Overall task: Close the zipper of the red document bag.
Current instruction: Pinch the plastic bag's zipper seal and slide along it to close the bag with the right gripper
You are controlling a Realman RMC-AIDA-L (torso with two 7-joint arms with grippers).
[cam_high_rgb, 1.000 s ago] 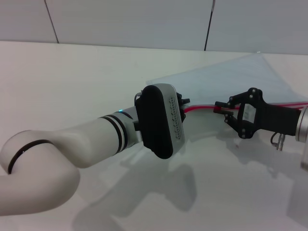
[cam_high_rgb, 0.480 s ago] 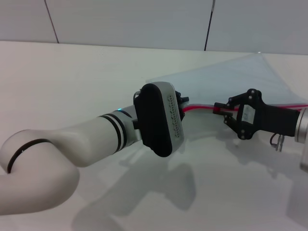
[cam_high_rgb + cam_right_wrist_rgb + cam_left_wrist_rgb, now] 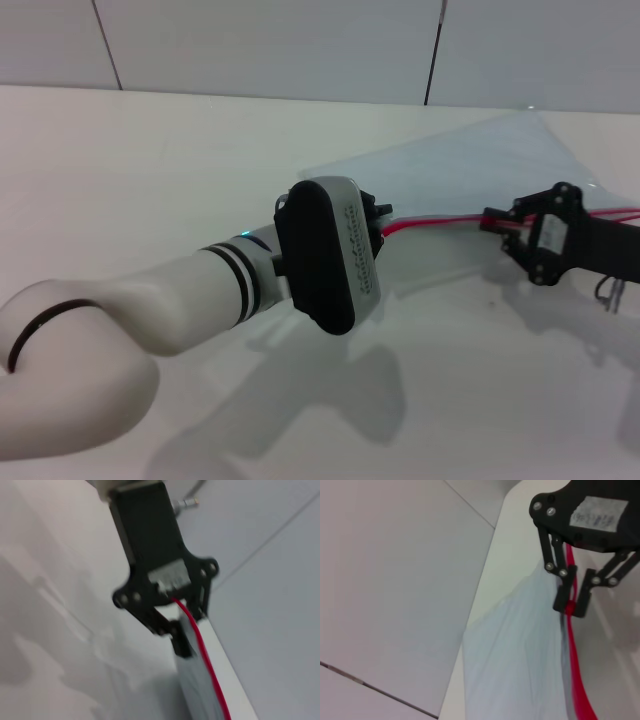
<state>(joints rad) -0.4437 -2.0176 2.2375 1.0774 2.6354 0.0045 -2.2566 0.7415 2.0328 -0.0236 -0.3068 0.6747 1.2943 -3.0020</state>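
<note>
the red document bag (image 3: 480, 165) was held up off the bench (image 3: 150, 180) along its zipper, the left end effector (image 3: 380, 222) pinning one end of the zipper (image 3: 440, 220), grip unclear, while the right end effector (image 3: 497, 222) was clamped on it partway along, the rest apparently left to close.

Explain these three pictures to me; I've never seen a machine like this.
This is a two-armed robot at a white table. The wide picture comes from its head, the other two from cameras on its wrists, each showing the opposite arm's gripper. Held up off the table along its zipper is the red document bag, a translucent pouch with the zipper along one edge. The left gripper sits by the zipper; the right gripper has its fingers pinched on it farther along.
</note>
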